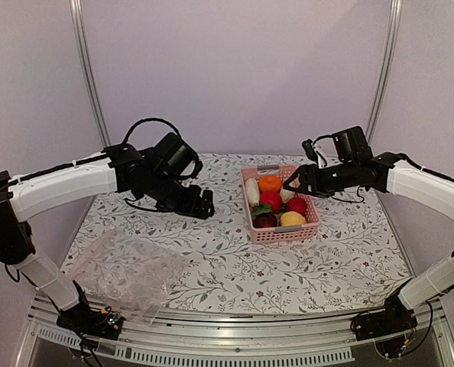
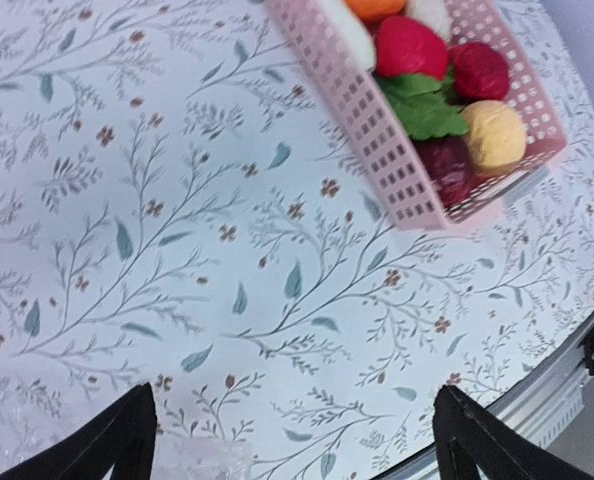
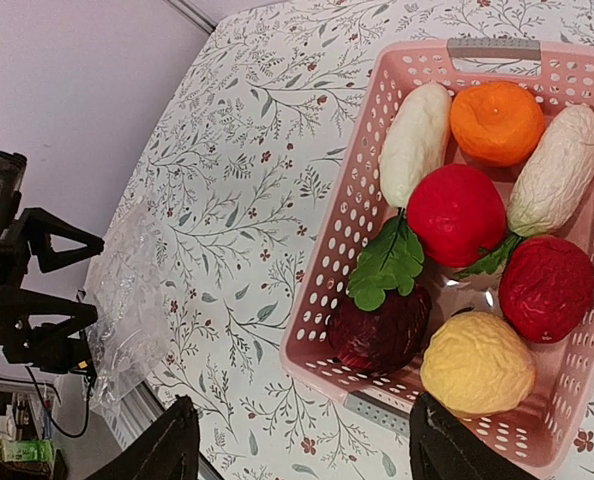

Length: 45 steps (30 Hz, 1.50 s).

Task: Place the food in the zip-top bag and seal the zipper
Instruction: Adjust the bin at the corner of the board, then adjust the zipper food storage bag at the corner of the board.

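bag (image 1: 128, 269) lies on floral tablecloth (image 1: 288, 264), walls (image 1: 235, 69) lilac.

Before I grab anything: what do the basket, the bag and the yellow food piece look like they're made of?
Pink basket: rigid moulded plastic, slightly glossy, judging by its even lattice of holes. Zip-top bag: thin clear film, crinkled and glinting. Yellow food piece: probably foam or soft plastic, matte, wrinkled skin; which one, I cannot tell.

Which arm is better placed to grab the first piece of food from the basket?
Right. The right arm's fingers hang open at the pink basket, toy food just ahead of them. The left arm's fingers are open too, but over bare tablecloth, nearer the zip-top bag.
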Each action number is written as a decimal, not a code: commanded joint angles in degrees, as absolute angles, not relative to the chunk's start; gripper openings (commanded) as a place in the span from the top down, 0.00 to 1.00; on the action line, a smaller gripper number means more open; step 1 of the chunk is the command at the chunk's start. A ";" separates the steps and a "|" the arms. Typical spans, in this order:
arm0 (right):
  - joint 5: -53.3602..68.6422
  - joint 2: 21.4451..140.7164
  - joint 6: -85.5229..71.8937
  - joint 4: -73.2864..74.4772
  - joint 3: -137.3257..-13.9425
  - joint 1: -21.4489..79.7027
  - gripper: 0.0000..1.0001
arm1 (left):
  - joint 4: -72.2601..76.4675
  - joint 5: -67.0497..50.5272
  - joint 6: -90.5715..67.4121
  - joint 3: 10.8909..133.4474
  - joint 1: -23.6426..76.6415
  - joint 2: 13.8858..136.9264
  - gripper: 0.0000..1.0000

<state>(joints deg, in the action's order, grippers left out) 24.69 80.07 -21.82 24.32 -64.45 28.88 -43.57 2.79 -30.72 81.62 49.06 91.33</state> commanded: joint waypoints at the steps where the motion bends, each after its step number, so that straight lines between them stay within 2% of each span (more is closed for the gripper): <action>1: 26.20 83.08 -21.49 22.38 -66.84 30.09 0.31 | -56.89 13.22 -42.65 73.34 48.40 86.27 0.03; 5: 27.14 85.01 -19.75 23.50 -68.34 31.02 0.32 | -57.69 4.36 -48.36 66.26 44.35 81.40 0.02; 11: 27.79 85.43 -17.43 25.34 -69.86 31.69 0.33 | -55.72 -0.72 -53.73 58.16 47.76 73.36 0.04; 15: 30.75 86.14 -12.32 26.96 -72.29 36.20 0.34 | -51.64 -3.09 -54.20 54.94 50.66 68.67 0.07; 21: 34.31 90.10 -0.78 30.58 -76.11 48.47 0.32 | -54.78 7.65 -52.60 59.86 48.75 68.49 0.06; 24: 33.99 94.54 1.06 31.35 -79.10 52.06 0.32 | -55.20 6.55 -51.40 62.71 44.63 71.60 0.06; 29: 32.88 102.91 0.30 28.31 -84.90 56.13 0.31 | -55.18 6.20 -51.76 64.31 39.16 72.74 0.06; 38: 36.62 123.47 -7.82 22.49 -100.24 61.57 0.31 | -52.96 13.36 -54.90 58.57 28.06 61.02 0.06; 45: 41.00 132.74 -10.47 20.76 -106.84 61.95 0.31 | -50.93 10.92 -51.22 55.90 22.70 57.66 0.06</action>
<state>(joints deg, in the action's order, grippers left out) 37.50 129.47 -7.64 22.85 -104.12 61.89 -52.12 11.03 -53.56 57.28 24.53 57.41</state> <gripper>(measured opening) 0.694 0.939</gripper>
